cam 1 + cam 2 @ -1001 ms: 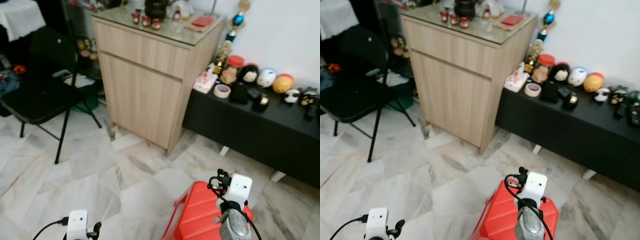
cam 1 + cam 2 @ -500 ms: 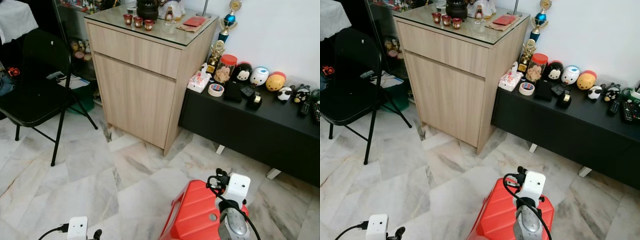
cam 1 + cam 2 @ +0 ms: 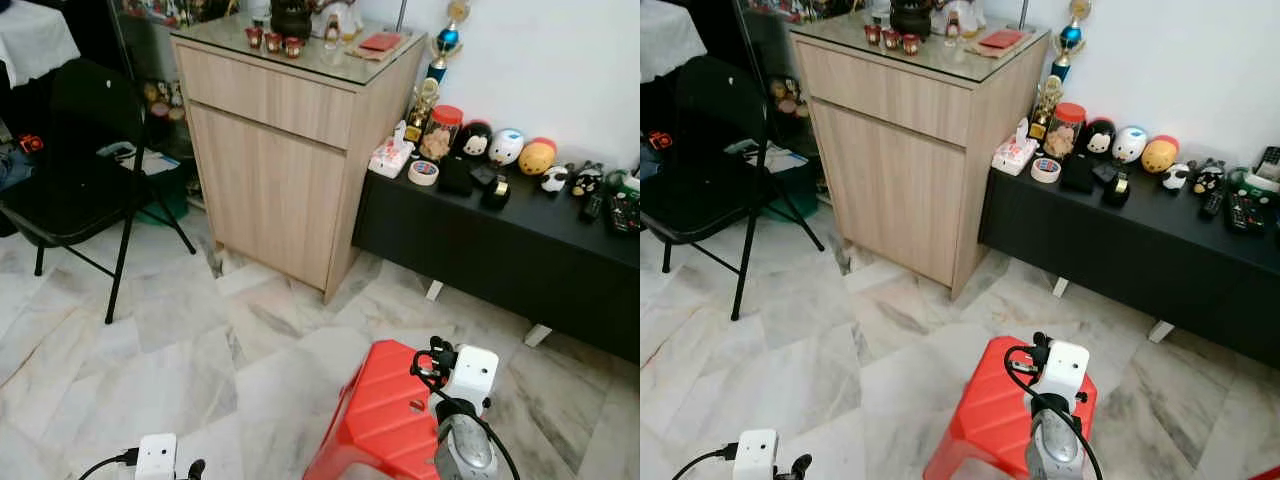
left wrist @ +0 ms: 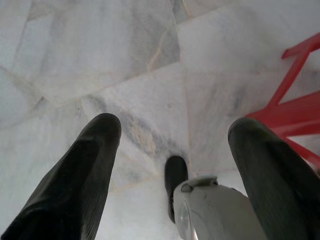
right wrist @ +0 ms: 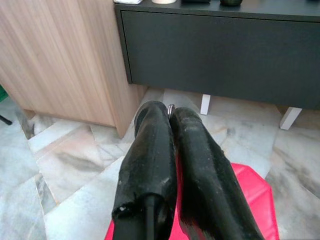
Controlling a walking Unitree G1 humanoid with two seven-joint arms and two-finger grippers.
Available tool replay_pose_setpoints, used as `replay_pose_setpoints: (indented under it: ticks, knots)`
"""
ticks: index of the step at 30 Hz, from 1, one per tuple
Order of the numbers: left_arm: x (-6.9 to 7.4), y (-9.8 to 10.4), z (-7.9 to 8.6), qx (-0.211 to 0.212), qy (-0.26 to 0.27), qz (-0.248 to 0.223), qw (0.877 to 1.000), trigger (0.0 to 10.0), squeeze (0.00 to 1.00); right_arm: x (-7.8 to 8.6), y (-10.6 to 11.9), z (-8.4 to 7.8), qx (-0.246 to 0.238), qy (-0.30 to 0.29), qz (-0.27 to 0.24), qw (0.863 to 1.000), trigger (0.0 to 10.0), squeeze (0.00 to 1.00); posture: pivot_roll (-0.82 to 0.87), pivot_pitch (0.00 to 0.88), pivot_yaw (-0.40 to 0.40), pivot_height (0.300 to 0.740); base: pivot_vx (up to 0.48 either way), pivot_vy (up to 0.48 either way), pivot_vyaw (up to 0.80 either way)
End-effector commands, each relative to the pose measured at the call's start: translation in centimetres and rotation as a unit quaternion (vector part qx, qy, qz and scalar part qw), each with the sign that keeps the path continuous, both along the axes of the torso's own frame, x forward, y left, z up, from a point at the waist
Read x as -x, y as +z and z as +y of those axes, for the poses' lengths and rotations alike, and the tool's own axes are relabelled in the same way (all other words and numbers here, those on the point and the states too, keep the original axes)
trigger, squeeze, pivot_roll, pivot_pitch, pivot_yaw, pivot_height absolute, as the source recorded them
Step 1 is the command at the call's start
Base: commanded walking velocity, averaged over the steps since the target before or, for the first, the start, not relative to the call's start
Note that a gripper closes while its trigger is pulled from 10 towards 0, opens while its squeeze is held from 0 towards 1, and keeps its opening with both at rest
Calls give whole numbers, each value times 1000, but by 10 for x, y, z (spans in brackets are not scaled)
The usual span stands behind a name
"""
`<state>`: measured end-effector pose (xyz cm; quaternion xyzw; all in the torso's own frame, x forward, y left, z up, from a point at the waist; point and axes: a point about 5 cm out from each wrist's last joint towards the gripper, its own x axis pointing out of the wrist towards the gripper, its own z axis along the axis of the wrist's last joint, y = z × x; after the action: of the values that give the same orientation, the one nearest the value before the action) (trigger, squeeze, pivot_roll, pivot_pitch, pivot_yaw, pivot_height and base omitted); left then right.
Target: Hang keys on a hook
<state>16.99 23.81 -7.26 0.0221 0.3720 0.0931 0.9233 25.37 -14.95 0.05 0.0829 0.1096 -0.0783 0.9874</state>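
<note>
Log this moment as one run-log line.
right pincer: shut on key ring | left pincer: open, idle | above: red stool

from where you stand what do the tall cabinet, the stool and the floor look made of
Tall cabinet: light wood-grain board, probably laminate, matte; its top looks like glass, reflective. Stool: red moulded plastic, slightly glossy, ribbed. Floor: polished marble-look tiles, grey veining.

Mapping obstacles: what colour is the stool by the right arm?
Red; the stool shows best in the right eye view.

Left gripper [image 4: 172, 145], jaws spread wide over marble floor [image 4: 125, 65], red stool [image 4: 295, 115] beside.
</note>
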Motion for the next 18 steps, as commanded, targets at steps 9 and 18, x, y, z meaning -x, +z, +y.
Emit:
replay_pose_setpoints:
  ticks: [9,18]
  knots:
    - [3,-2,-2,8,5,0,1000,10000,0,-1,-2,-1,2,1,12,1000,10000,0,89,0,-90,740,-267,0,0]
    - [-18,9,-2,10,-2,-41,999,10000,0,-3,-2,-2,1,3,16,1000,10000,0,88,0,-92,740,-265,0,0]
